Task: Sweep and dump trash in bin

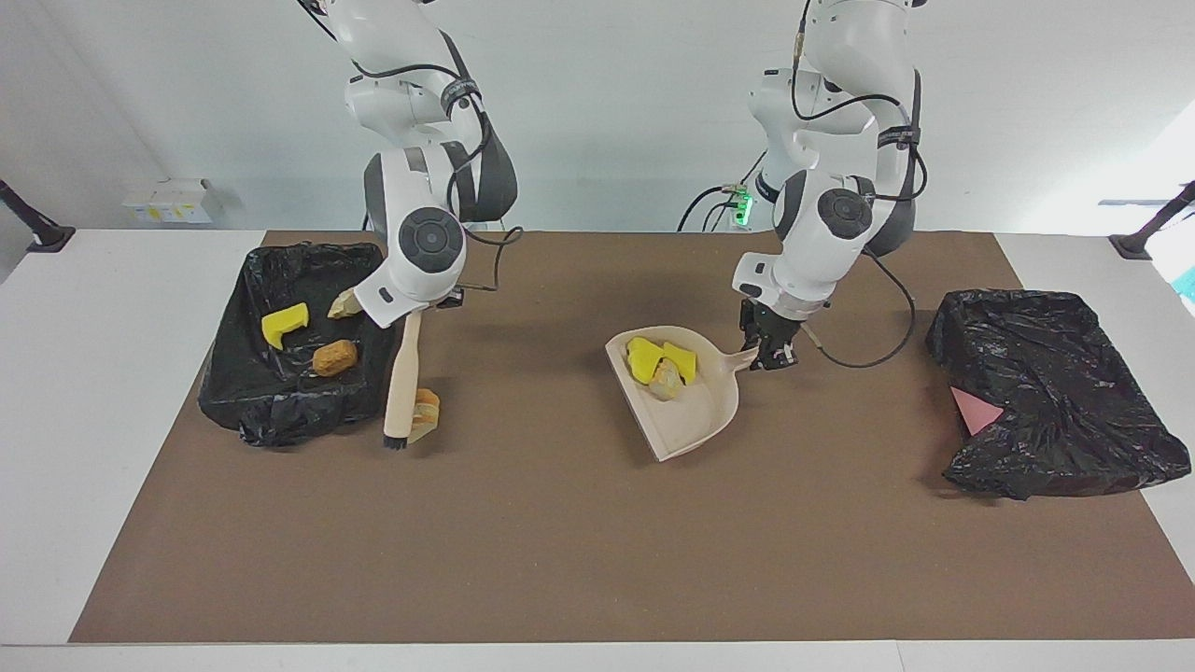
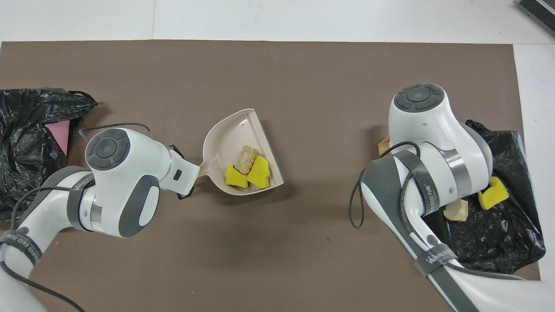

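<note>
My left pincer (image 1: 771, 353) is closed on the handle of the beige dustpan (image 1: 695, 420), which sits near the middle of the brown mat (image 1: 597, 541) with its open mouth pointing toward my right arm's side. Just past my pincer, in the pan, lie three pieces of trash: two bright yellow foam chunks (image 1: 644, 359) and one tan bread-like lump (image 1: 667, 378) touching them (in the overhead view they sit bunched together by the pan's side wall nearest me).

My right pincer (image 1: 425, 306) grips the top of the beige hand brush (image 1: 402, 383), which hangs down from it with the dark bristles (image 1: 395, 442) at the mat. Right beside the brush head, on the side toward my left arm, lies an orange-and-tan bread-like piece (image 1: 428, 411), touching or nearly touching the brush; I cannot tell which. On the brush's outer side, toward the right arm's end of the counter (image 1: 103, 373), stands the bin lined with a black bag (image 1: 280, 411). Inside it are a yellow foam chunk (image 1: 285, 323), a pale tan lump (image 1: 347, 302) partly hidden under my right wrist, and a brown bread roll piece (image 1: 334, 357).

Well out from my left pincer, at the left arm's end of the counter, lies a second black-bagged bin (image 1: 1055, 401) with a pink patch (image 1: 976, 411) showing.
</note>
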Available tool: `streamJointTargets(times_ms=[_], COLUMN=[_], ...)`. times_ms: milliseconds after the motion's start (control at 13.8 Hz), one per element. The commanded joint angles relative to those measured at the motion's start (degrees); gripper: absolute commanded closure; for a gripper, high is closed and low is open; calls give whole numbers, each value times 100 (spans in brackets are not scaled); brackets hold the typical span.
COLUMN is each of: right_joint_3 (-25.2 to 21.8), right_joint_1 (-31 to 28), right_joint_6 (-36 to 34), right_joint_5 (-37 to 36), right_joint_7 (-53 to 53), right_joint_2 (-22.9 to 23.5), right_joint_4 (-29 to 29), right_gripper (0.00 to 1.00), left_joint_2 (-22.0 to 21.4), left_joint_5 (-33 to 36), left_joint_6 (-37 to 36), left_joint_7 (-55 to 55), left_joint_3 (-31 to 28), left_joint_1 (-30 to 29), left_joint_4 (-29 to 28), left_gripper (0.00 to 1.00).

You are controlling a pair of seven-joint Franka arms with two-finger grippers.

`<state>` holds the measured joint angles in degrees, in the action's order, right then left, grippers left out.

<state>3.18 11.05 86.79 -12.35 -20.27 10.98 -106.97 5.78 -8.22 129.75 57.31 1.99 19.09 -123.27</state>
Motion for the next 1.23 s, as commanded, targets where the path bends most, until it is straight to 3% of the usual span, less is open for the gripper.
streamJointTargets(times_ms=[0,289,506,1157], right_joint_3=[78,113,113,113], right_joint_1=[-129,10,335,1021], right_joint_6=[381,646,804,1129], right_joint_5=[-93,126,758,1902], right_joint_7=[-223,-329,-329,-328], right_joint_2=[-280,-185,-88,-87], right_joint_4=[-648,-764,-773,-764], right_gripper=[100,100,100,100], left_joint_2=[-121,-120,-234,-305], left_joint_5=[-66,661,1733,2175], left_joint_6=[16,-449,-879,-1899], left_joint_7=[-385,-624,-1597,-2312], left_joint_3=[30,21,29,47], left_joint_1=[225,402,832,1325], left_joint_4=[21,171,172,145], left_gripper=[100,100,100,100])
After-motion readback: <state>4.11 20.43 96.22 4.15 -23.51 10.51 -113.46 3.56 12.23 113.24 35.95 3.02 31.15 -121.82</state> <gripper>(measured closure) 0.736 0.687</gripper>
